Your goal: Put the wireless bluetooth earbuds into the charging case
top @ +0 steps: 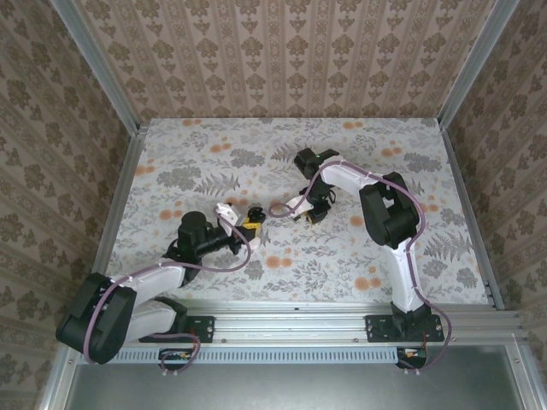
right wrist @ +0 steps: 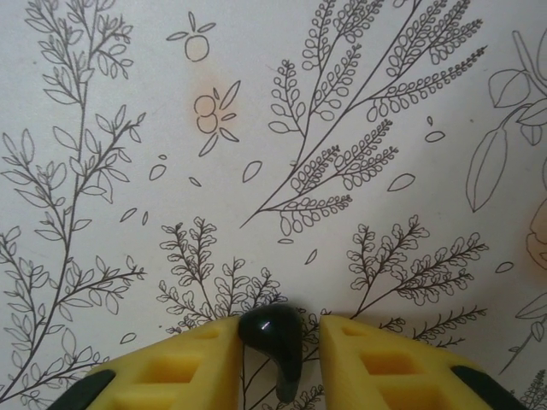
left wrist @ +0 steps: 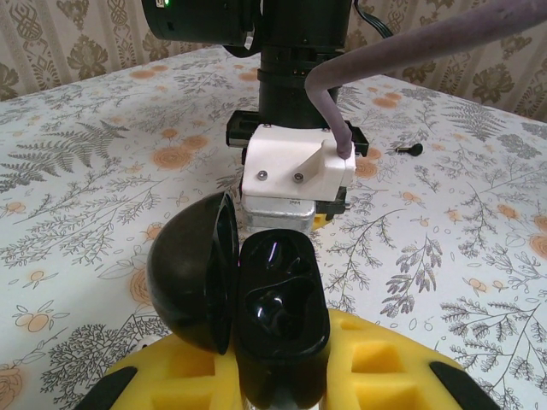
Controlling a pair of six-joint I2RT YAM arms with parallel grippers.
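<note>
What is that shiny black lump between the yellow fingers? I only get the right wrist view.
Observer: That is an earbud. Its charging case is gripped in the left arm's fingers.
Operator: Is the case ready for it?
Observer: Yes, its lid stands open to one side.
Operator: Is there just one earbud?
Observer: Probably not. The left wrist view shows a small black piece, likely the other earbud, lying on the tablecloth beyond the right arm.
</note>
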